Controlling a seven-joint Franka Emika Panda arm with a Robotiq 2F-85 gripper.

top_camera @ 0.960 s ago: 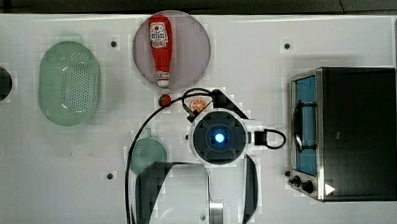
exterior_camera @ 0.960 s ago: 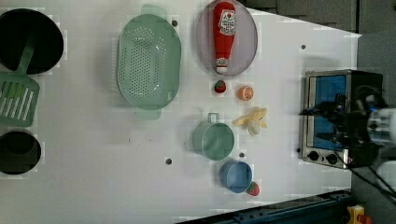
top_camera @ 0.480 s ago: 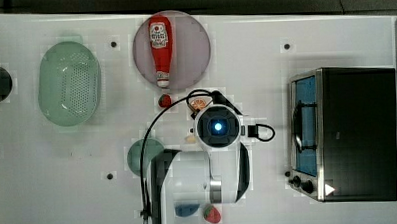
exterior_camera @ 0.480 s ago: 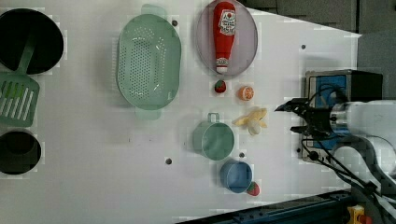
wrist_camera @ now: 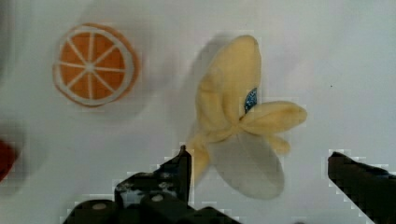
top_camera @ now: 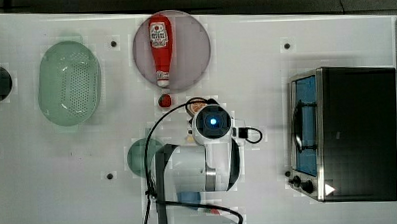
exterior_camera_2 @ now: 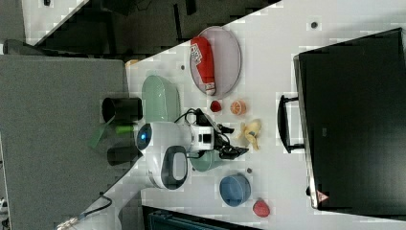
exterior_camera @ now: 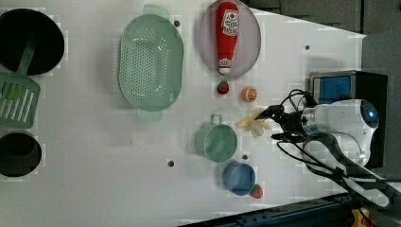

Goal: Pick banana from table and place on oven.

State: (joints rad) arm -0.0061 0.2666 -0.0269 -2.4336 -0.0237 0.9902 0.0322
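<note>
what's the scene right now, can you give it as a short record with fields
banana: lying on the table, peel flaps spread, not held
gripper: fingers open, low over the banana, one either side of its lower end
orange slice: flat on the table beside the banana, apart from it
oven: door shut, black top bare
ketchup bottle: lying on the plate
green cup: upright, close to the banana
task stage: banana not yet grasped

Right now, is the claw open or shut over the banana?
Open. In the wrist view the claw has its two fingers set wide apart, with the banana lying flat on the table between and ahead of them, not gripped.
</note>
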